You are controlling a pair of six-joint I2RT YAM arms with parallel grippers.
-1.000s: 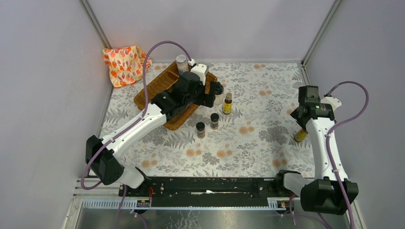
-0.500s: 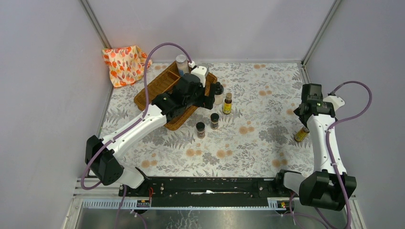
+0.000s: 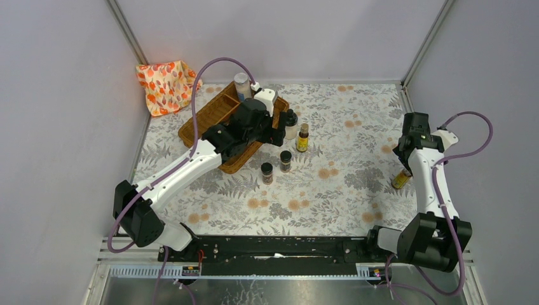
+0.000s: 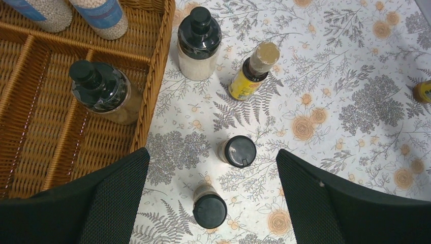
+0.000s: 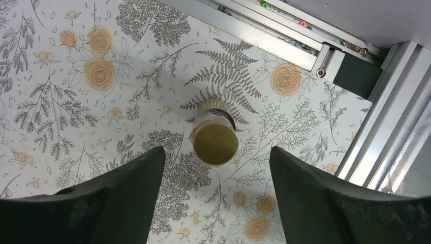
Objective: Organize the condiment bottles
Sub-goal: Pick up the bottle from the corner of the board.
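Right gripper (image 5: 216, 170): jaws open, straddling an upright yellow bottle (image 5: 215, 144) near the right edge of the table (image 5: 76, 127), gap on both sides, no contact. Left gripper (image 4: 211, 170): wide open, empty, over two short black-capped jars (image 4: 239, 151) (image 4: 209, 210) just right of the wicker tray (image 4: 155, 76), which sits toward the far-left corner. Second yellow bottle (image 4: 252, 71) and white-filled black-capped jar (image 4: 198, 43) stand beyond them. Inside the tray: one dark-capped jar (image 4: 101, 91) and two white-filled jars (image 4: 101, 15).
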